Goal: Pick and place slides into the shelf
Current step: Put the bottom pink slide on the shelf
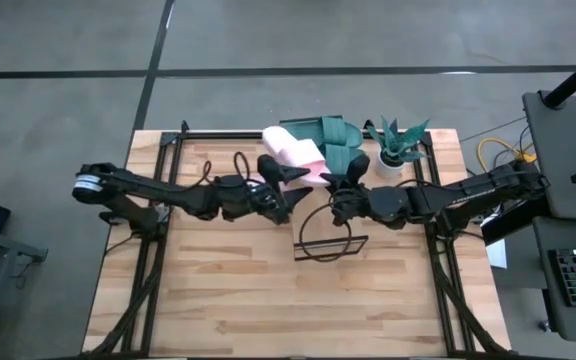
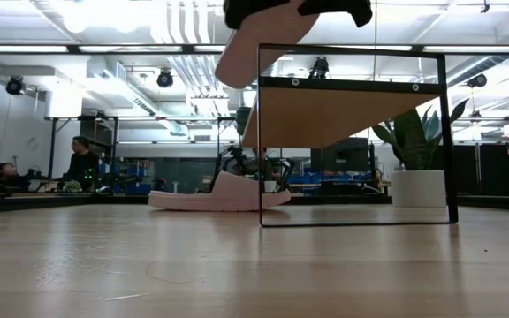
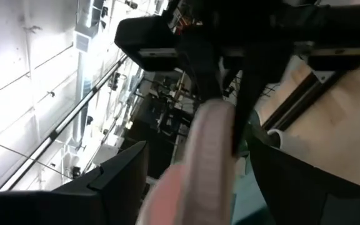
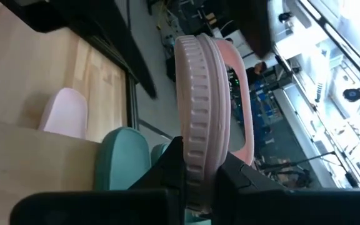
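My right gripper (image 4: 200,172) is shut on one pale pink slide (image 4: 199,94) and holds it high over the shelf (image 2: 352,106). The slide also shows in the high view (image 1: 313,176) and at the top of the low view (image 2: 256,40). My left gripper (image 3: 205,200) is open. Its fingers stand on either side of that slide's other end (image 3: 211,156); whether they touch it I cannot tell. The second pink slide (image 2: 219,196) lies sole-down on the table left of the shelf (image 1: 288,148). The teal pair (image 1: 333,140) lies at the shelf's far end. My right gripper pinches the pink slide's sole (image 4: 195,159) at one end between its two fingers (image 4: 167,165), one finger on each flat face. It comes from the table's right. The slide is lifted clear and held roughly flat, its ridged rim and strap (image 4: 242,106) beyond the fingers.
A potted plant (image 1: 400,150) stands right of the teal slides, near the far edge (image 2: 418,181). The shelf's black end frame (image 1: 328,245) stands mid-table, with bare tabletop (image 1: 268,300) on the near side. People are in the room beyond (image 2: 82,159).
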`<control>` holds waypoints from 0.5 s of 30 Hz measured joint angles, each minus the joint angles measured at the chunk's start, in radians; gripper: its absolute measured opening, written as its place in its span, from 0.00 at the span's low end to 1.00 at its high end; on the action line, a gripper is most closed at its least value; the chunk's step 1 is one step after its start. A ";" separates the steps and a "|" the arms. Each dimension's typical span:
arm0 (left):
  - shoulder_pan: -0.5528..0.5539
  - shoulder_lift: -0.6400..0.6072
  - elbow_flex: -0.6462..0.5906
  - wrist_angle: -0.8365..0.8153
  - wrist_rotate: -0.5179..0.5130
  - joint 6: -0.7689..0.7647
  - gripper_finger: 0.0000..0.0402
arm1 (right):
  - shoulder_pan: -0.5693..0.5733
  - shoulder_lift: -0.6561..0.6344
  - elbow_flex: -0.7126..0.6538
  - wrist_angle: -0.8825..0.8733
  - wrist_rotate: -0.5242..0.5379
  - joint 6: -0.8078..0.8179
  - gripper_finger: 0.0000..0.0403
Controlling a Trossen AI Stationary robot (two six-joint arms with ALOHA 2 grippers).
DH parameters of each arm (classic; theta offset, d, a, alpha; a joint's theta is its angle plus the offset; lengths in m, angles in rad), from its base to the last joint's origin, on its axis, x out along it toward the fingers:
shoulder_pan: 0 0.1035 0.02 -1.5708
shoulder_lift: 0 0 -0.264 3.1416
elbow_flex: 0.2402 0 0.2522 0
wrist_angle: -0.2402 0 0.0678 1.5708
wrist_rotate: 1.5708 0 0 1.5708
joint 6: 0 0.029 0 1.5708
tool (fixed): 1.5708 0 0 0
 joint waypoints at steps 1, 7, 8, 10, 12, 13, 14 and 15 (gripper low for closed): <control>0.000 0.007 0.013 -0.007 -0.005 0.000 0.65 | 0.000 0.000 0.000 -0.002 0.000 0.005 0.07; -0.001 0.025 0.050 -0.071 -0.049 -0.009 0.57 | 0.001 -0.001 0.000 -0.002 0.007 0.008 0.07; -0.001 0.027 0.050 -0.070 -0.049 -0.009 0.55 | 0.001 -0.001 0.000 -0.003 0.007 0.005 0.07; -0.001 0.026 0.049 -0.070 -0.049 -0.010 0.51 | 0.001 -0.001 0.000 -0.002 0.006 -0.007 0.07; -0.001 0.025 0.049 -0.067 -0.050 -0.011 0.48 | 0.002 -0.001 0.000 0.001 0.006 -0.014 0.07; 0.000 0.025 0.049 -0.066 -0.052 -0.013 0.46 | 0.002 -0.001 0.000 0.002 0.004 -0.014 0.07; 0.002 0.025 0.049 -0.066 -0.060 -0.020 0.44 | 0.002 -0.001 0.000 0.002 0.002 -0.013 0.07; 0.002 0.025 0.050 -0.067 -0.081 -0.036 0.42 | 0.004 -0.001 0.000 0.002 -0.008 -0.011 0.07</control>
